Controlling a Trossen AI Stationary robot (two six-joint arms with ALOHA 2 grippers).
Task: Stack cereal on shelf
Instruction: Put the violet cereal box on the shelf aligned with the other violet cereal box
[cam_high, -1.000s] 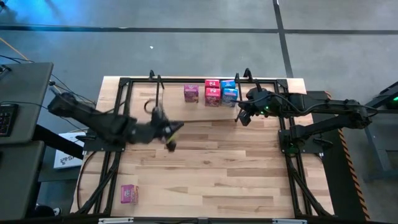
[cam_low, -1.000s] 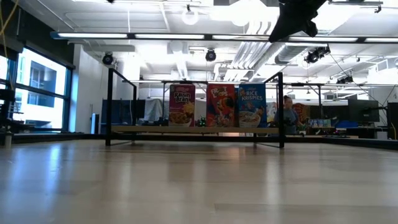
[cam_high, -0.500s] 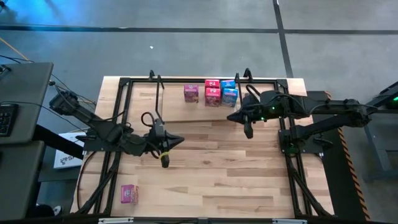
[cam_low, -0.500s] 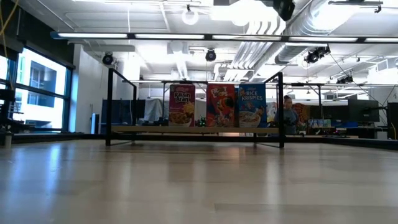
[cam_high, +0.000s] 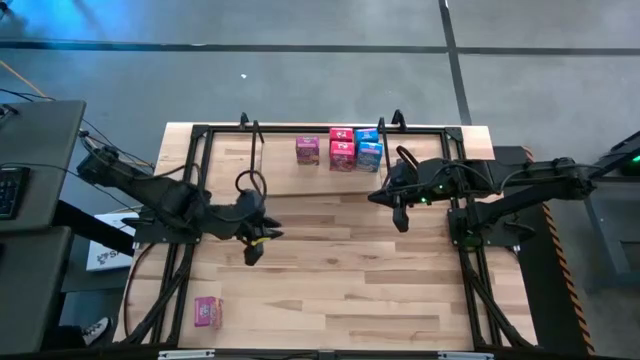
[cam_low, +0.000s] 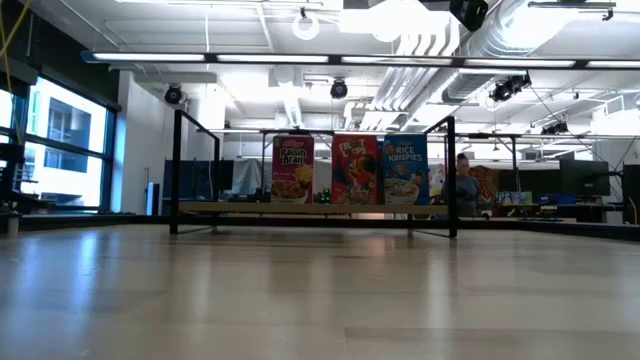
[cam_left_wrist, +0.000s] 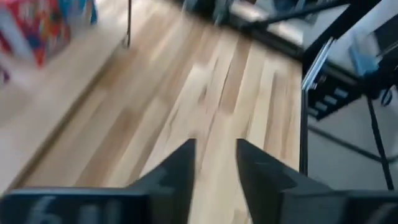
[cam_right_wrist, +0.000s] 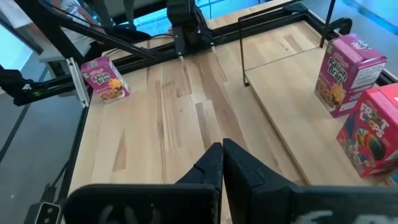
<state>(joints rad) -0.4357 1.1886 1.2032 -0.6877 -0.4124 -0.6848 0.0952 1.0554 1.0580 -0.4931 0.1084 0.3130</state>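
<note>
Five cereal boxes stand upright on the shelf (cam_high: 285, 175) at the table's far side: a pink-purple one (cam_high: 307, 150), two red ones (cam_high: 342, 148) and two blue ones (cam_high: 369, 148). In the low view the front three stand side by side (cam_low: 292, 170) (cam_low: 355, 170) (cam_low: 405, 170) on the board (cam_low: 230, 208). Another pink box (cam_high: 207, 312) stands on the table near its near left corner, also in the right wrist view (cam_right_wrist: 106, 78). My left gripper (cam_high: 250, 255) (cam_left_wrist: 216, 165) hovers over the table's left middle, narrowly open. My right gripper (cam_high: 400, 220) (cam_right_wrist: 222, 165) hangs shut, near of the shelf's right end.
Black rails (cam_high: 185, 200) run along the table's left and right sides and far edge. The shelf's thin wire frame (cam_right_wrist: 242, 50) rises at its ends. Bare wood lies between the two grippers and toward the near edge. A person (cam_low: 465, 185) shows far off in the room.
My left gripper has drawn back from the shelf toward the near left, turning its fingers toward the near edge. My right gripper has moved away from the blue boxes toward the near edge and turned. The boxes have stayed where they were.
</note>
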